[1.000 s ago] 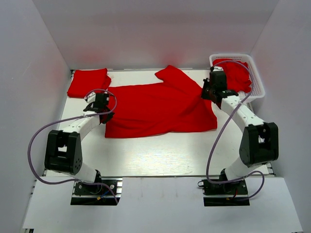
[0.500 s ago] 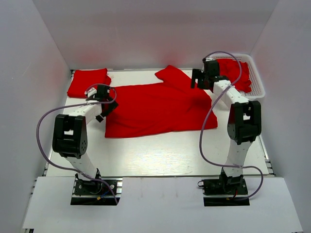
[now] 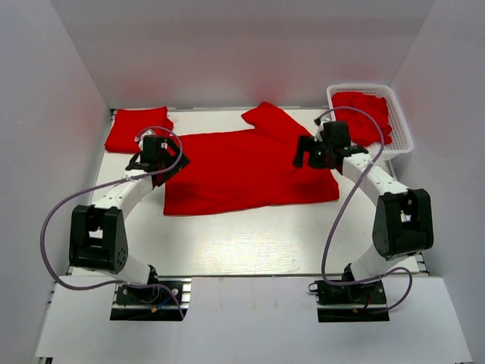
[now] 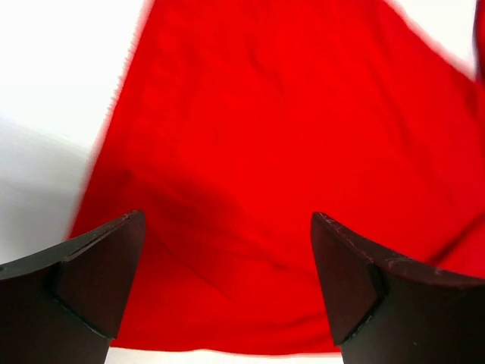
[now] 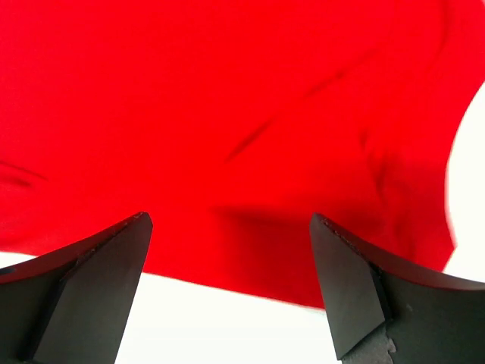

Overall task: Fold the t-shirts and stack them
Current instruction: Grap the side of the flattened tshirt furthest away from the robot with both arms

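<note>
Since my left pincer (image 4: 227,227) and right pincer (image 5: 227,224) both hang wide open over the t-shirt (image 3: 250,171) spread flat on the desk (image 3: 227,243), I'd say grab its side edges evenly so the fold comes out square.

The white table (image 3: 250,243) carries a spread t-shirt (image 3: 242,171) centrally, a folded t-shirt (image 3: 136,129) far left — mesh basket (image 3: 405,133) far right.

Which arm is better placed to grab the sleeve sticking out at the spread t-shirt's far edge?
Right. The open right gripper is over the spread t-shirt, near that sleeve; the left gripper is at the opposite edge.
</note>
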